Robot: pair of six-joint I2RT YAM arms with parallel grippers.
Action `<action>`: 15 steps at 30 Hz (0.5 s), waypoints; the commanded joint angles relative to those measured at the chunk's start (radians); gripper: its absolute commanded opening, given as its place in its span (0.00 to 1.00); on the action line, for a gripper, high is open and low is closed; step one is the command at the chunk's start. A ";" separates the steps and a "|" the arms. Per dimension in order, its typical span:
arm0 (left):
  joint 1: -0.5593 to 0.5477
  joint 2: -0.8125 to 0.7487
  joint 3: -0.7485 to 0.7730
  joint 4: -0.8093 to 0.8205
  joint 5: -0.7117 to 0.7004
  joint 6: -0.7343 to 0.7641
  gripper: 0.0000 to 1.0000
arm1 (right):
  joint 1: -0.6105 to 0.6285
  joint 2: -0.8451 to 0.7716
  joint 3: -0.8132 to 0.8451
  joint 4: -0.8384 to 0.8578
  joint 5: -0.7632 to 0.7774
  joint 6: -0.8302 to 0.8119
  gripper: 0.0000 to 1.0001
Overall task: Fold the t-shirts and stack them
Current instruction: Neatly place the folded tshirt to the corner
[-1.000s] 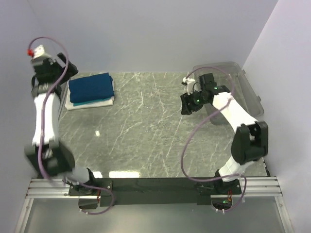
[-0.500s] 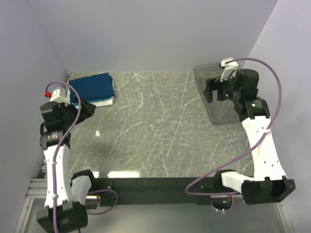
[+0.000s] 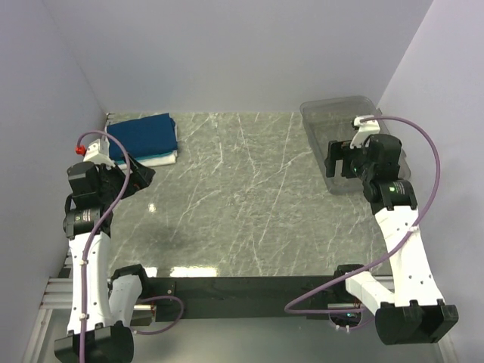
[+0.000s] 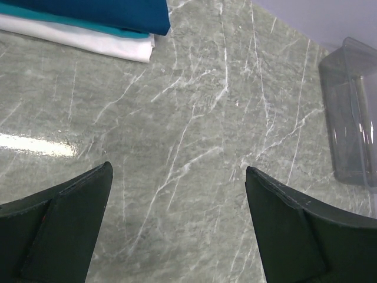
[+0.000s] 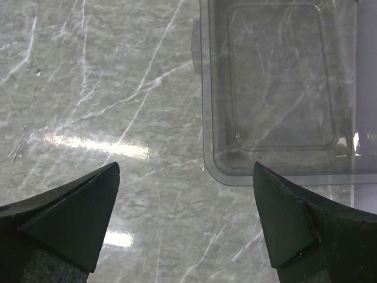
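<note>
- Left end effector point(image 3: 138, 175): jaws spread wide, nothing between them, aimed rightward and down.
- Left fingers point(image 4: 65, 230): dark wedges, well apart at either side of the wrist view, touching nothing.
- Left arm point(image 3: 83, 257): white links rising from behind the left end effector, bent at the elbow.
- Right end effector point(image 3: 336, 159): jaws wide apart too, empty, aimed leftward and down.
- Right fingers point(image 5: 65, 218): dark wedges, well apart, in contact with nothing.
- Right arm point(image 3: 404, 242): white links reaching back from the right end effector to its base.
</note>
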 commanded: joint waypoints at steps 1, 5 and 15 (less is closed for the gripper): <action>-0.003 -0.006 0.045 0.013 -0.008 0.009 0.99 | -0.006 -0.042 -0.032 0.055 0.019 0.018 1.00; -0.003 -0.006 0.042 0.012 -0.011 0.007 0.99 | -0.032 -0.043 -0.050 0.067 0.030 0.023 1.00; -0.005 -0.001 0.030 0.021 -0.026 0.010 0.99 | -0.032 -0.022 -0.070 0.098 0.045 0.030 1.00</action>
